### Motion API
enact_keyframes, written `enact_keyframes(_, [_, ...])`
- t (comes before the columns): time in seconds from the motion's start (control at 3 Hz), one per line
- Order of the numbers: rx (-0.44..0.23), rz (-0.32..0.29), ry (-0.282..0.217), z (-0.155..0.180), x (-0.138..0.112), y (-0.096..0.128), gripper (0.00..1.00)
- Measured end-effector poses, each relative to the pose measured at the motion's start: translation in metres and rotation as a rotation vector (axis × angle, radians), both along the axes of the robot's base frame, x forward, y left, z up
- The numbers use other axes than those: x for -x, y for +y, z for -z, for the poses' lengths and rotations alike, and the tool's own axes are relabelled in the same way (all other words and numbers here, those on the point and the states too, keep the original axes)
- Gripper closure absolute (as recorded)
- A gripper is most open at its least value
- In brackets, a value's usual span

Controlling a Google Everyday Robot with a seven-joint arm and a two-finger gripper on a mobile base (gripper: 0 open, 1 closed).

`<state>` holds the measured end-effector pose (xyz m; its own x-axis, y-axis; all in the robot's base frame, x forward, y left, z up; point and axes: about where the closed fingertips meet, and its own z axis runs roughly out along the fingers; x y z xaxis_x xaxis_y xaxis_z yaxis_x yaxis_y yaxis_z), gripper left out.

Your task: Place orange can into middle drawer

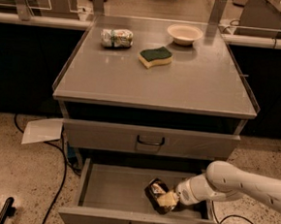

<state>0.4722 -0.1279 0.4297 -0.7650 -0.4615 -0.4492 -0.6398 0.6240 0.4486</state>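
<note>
The middle drawer point(110, 192) is pulled open below the counter, showing a flat grey floor and a dark loop handle on its front. The orange can point(155, 189), shiny and dark-mottled, is tilted inside the drawer at its right front, low over the floor. My gripper point(166, 199) reaches in from the right on a white arm point(242, 182) and is opening at the can's right end. I cannot tell if the can touches the floor.
The shut upper drawer front point(104, 136) sits just above. On the counter lie a whitish can with green markings point(116, 38), a green-yellow sponge point(155, 57) and a white bowl point(184, 34). A paper sheet point(42, 130) and cables lie on the floor at left.
</note>
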Motion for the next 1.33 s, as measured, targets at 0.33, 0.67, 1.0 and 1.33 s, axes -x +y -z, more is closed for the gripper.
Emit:
enact_keyframes(0.33, [0.0,0.0,0.0,0.0,0.0,0.0,0.58])
enact_keyframes(0.67, [0.0,0.0,0.0,0.0,0.0,0.0001,0.34])
enact_keyframes(1.0, [0.0,0.0,0.0,0.0,0.0,0.0001,0.11])
enact_keyframes(1.33, [0.0,0.0,0.0,0.0001,0.0001,0.0001,0.0])
